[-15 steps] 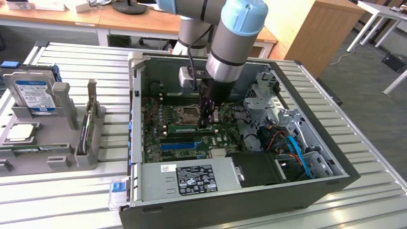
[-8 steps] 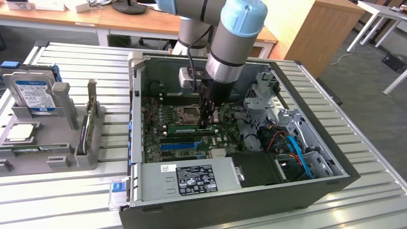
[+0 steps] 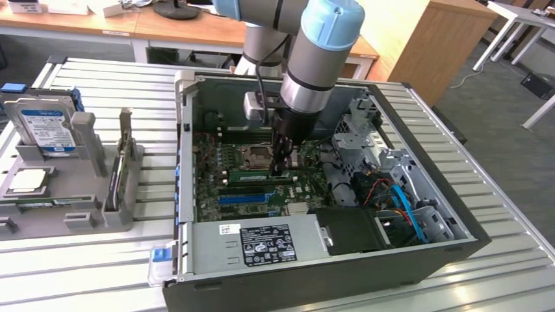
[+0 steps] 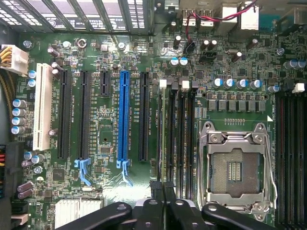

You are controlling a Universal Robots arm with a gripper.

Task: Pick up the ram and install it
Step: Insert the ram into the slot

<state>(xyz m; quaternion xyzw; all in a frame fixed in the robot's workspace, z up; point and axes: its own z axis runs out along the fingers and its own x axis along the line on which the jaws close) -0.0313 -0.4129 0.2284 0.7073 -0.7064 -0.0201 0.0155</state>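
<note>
The ram (image 3: 247, 174), a long thin green circuit-board stick w/ small black chips, is inside the open black PC case (image 3: 347, 266). It stands on edge on the green motherboard (image 4: 108, 103), betw. the square silver CPU socket (image 4: 235, 167) and the long blue plastic slot (image 4: 124, 120). The end effector (image 3: 279, 170) is right on it, jaws narrow and pinched on the ram's top edge at one end. From there the stick's long axis runs toward the exterior view's left, parallel to the blue slot and the neighbouring black memory slots (image 4: 188, 134). So the grip sits at the end of the stick, not mid-length.

Exterior view gives height: arm approx. vertical, tips down near board level. It also shows a silver hard drive w/ blue-white label (image 3: 43, 127) in a grey holder on the slatted metal counter (image 3: 95, 78), well apart from the case. Wrist view looks straight down the board, w/ the ram edge-on as a thin line from the black fingertips (image 4: 154, 187) to a white latch (image 4: 163, 84). Can't tell if it's fully seated.
</note>
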